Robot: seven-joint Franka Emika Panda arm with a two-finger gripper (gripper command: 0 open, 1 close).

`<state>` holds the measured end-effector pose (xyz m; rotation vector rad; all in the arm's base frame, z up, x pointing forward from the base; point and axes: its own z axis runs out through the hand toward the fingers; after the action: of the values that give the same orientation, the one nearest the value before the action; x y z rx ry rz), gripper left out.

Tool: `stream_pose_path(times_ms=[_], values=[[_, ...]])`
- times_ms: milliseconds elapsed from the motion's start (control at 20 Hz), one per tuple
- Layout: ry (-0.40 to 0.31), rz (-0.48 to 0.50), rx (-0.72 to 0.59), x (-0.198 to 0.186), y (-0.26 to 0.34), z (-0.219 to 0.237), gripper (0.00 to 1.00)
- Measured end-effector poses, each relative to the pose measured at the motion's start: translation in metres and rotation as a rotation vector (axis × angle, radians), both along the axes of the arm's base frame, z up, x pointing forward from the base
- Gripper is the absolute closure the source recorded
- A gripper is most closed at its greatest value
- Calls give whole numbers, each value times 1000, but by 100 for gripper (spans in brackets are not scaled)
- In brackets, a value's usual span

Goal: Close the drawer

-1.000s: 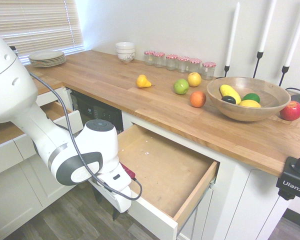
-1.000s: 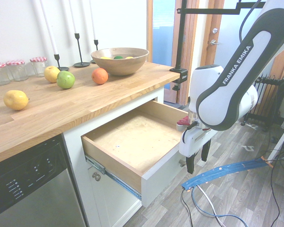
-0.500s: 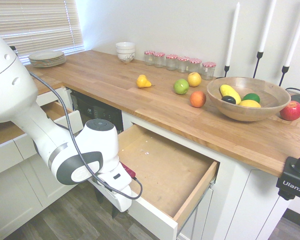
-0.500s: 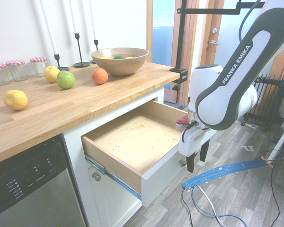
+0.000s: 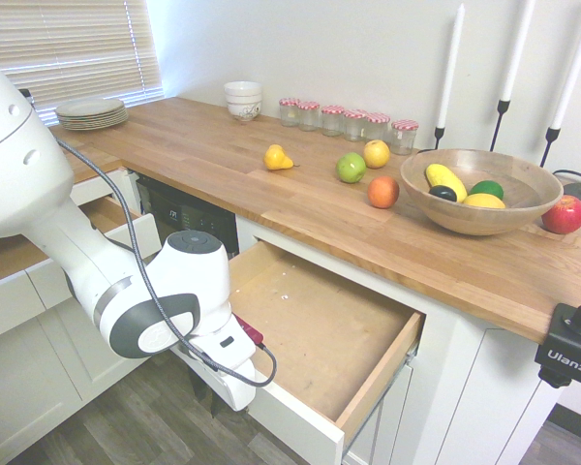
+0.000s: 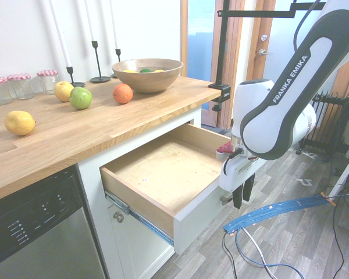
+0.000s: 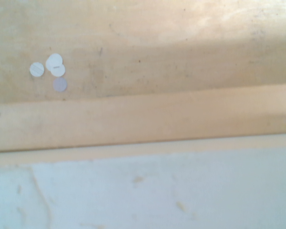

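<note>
The drawer (image 5: 320,329) stands pulled far out from under the wooden counter, its bare-wood bottom empty, and its white front (image 6: 199,214) faces the floor space. My gripper (image 6: 242,193) hangs fingers-down right at the outer face of that front, near its middle. The jaws are still open but narrow. The silver handle (image 6: 225,200) shows as a short stub just beside the fingers; I cannot tell whether they touch it. In the first exterior view the gripper (image 5: 214,391) is mostly hidden behind the arm. The wrist view shows the drawer (image 7: 143,114) wall, bottom and white front edge from above.
A counter (image 5: 223,155) carries a fruit bowl (image 5: 523,208), loose fruit, jars (image 5: 349,121), bowls and plates. A dishwasher (image 6: 35,232) sits left of the drawer. A narrower white drawer (image 5: 126,228) stands open behind the arm. A radiator (image 6: 328,116) and doors lie beyond.
The fingers have drawn closer together at the drawer's front. The arm has barely shifted and the drawer has not moved.
</note>
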<state>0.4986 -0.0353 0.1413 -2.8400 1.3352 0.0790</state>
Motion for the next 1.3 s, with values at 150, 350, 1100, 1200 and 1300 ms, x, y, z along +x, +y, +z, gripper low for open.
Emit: stream_pose_path(times_ms=[150,350,1100,1200,1300], values=[[-2,-1,1,1,0,0,100],[-4,0,1,2,0,1,100],[-27,3,-2,24,-1,-2,100],[-48,15,-5,32,-2,1,100],[-69,23,-7,39,-1,4,100]])
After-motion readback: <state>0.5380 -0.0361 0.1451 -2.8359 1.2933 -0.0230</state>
